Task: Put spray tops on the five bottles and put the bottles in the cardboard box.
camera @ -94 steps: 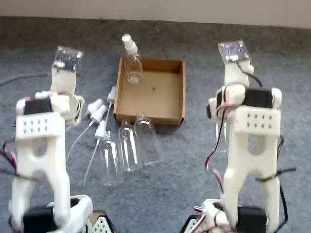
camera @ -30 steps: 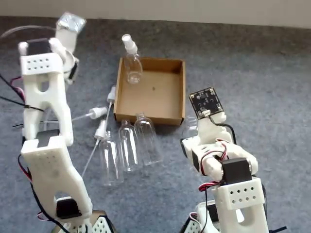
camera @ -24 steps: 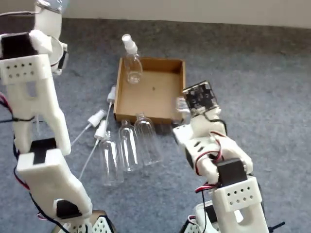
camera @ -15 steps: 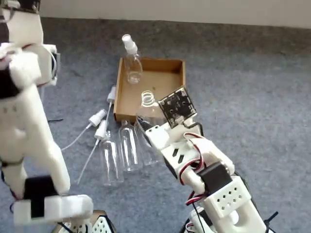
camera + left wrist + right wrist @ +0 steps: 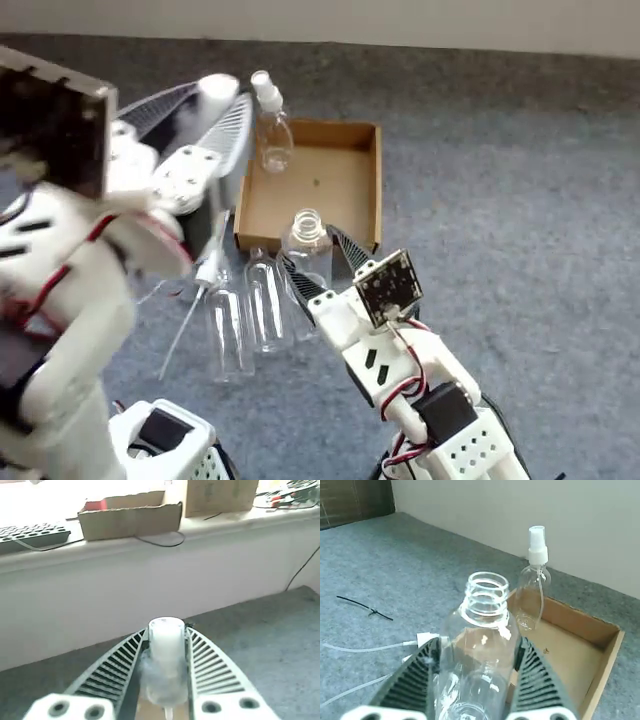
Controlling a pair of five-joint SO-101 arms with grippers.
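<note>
Left gripper [image 5: 166, 629] clamped on spray top [image 5: 166, 650], raised above carpet. Right gripper [image 5: 477, 643] clamped on uncapped bottle [image 5: 484, 605], upright, just beside cardboard box [image 5: 330, 200]. Capped bottle [image 5: 270, 135] stood at box corner

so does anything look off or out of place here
Nothing spilled or broken. The capped bottle stands upright in a corner of the box; uncapped bottles and loose spray tops lie on the carpet. The only stray item is a thin black strip on the carpet.
</note>
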